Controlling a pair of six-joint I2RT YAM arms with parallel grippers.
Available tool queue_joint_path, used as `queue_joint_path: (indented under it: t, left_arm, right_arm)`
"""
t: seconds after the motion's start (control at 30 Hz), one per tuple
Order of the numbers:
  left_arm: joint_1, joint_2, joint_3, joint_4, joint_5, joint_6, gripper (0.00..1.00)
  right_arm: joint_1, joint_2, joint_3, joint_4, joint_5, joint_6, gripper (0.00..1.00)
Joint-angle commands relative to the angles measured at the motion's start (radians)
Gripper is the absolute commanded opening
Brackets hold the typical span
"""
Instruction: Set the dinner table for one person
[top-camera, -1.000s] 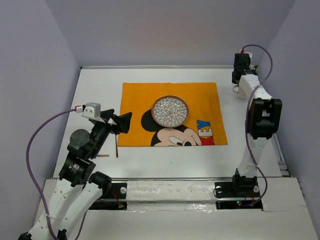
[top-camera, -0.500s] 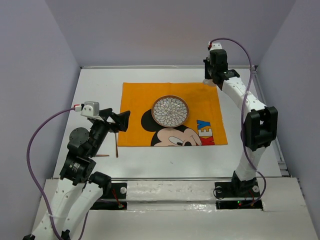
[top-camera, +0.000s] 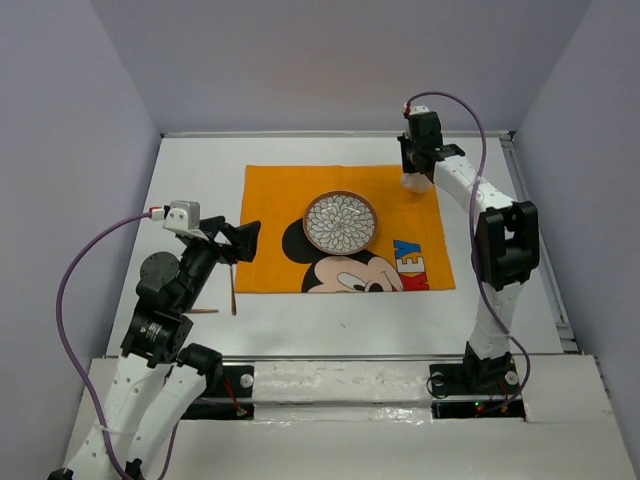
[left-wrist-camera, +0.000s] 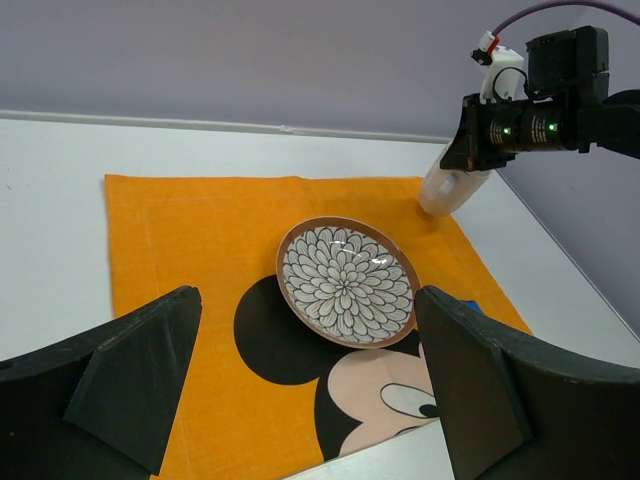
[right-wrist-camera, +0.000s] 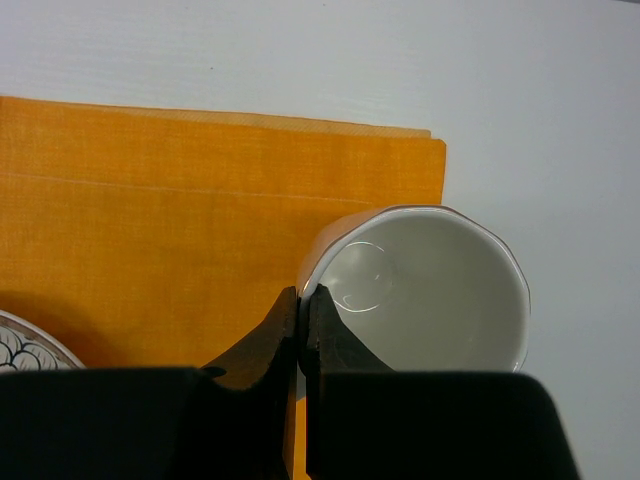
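The white dinner table (top-camera: 190, 180) carries an orange Mickey Mouse mat (top-camera: 275, 200) with a brown-rimmed flower-patterned plate (top-camera: 341, 221) at its middle. My right gripper (top-camera: 415, 165) is shut on the rim of a white cup (top-camera: 416, 181), one finger inside and one outside. The cup is at the mat's far right corner, and whether it touches the mat cannot be told. In the right wrist view the cup (right-wrist-camera: 430, 290) is empty and the gripper (right-wrist-camera: 303, 295) pinches its left wall. My left gripper (top-camera: 245, 243) is open and empty over the mat's left edge, facing the plate (left-wrist-camera: 346, 280).
A thin brown utensil (top-camera: 233, 290) lies on the table just left of the mat's near left corner, under my left arm. Grey walls close in the table at the back and both sides. The left wrist view shows the cup (left-wrist-camera: 447, 190) beyond the plate.
My right arm has swung left from the table's far right edge to the mat's far right corner, bringing the cup with it. The left arm has hardly moved.
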Motion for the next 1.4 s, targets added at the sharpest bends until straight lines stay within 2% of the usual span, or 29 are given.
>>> queue_joint_path:
  t: [0.0, 0.6, 0.67, 0.7, 0.73, 0.8, 0.83, 0.87, 0.93, 1.07, 1.13, 1.37]
  left_arm:
    - [0.006, 0.002, -0.012, 0.042, 0.028, 0.006, 0.99]
    - [0.008, 0.003, -0.012, 0.042, 0.033, 0.001, 0.99]
    - [0.011, 0.003, -0.012, 0.042, 0.034, 0.003, 0.99]
    - [0.011, 0.005, -0.012, 0.042, 0.033, 0.003, 0.99]
    - [0.012, 0.005, -0.012, 0.042, 0.034, 0.001, 0.99]
    - [0.016, 0.007, -0.012, 0.042, 0.033, 0.003, 0.99]
    - [0.017, 0.007, -0.012, 0.043, 0.031, 0.001, 0.99]
    - [0.017, 0.01, -0.012, 0.065, 0.03, 0.001, 0.99]
    - [0.023, 0.02, -0.012, 0.063, 0.024, 0.0, 0.99]
    - [0.028, 0.054, -0.002, 0.022, -0.039, -0.031, 0.99]
    - [0.026, 0.054, 0.0, 0.008, -0.042, -0.093, 0.99]
    - [0.035, 0.151, 0.083, -0.318, -0.176, -0.236, 0.99]
  right_arm:
    - [0.009, -0.008, 0.077, 0.081, 0.017, -0.027, 0.0]
    - [0.009, 0.066, 0.114, 0.076, 0.018, -0.014, 0.0]
    - [0.009, 0.063, 0.112, 0.075, 0.037, -0.01, 0.11]
    - [0.009, 0.054, 0.114, 0.075, 0.038, -0.011, 0.27]
    - [0.009, 0.049, 0.114, 0.073, 0.037, -0.011, 0.38]
    - [0.009, 0.032, 0.112, 0.072, 0.047, -0.005, 0.54]
    - [0.009, 0.013, 0.111, 0.07, 0.051, 0.001, 0.66]
    - [0.009, 0.002, 0.111, 0.067, 0.045, 0.005, 0.69]
    - [0.009, -0.026, 0.106, 0.058, 0.016, 0.01, 0.73]
    - [0.021, -0.145, 0.046, 0.056, -0.047, 0.117, 0.75]
    - [0.053, -0.198, 0.0, 0.061, -0.07, 0.15, 0.75]
    - [0.154, -0.477, -0.458, 0.251, -0.161, 0.313, 0.73]
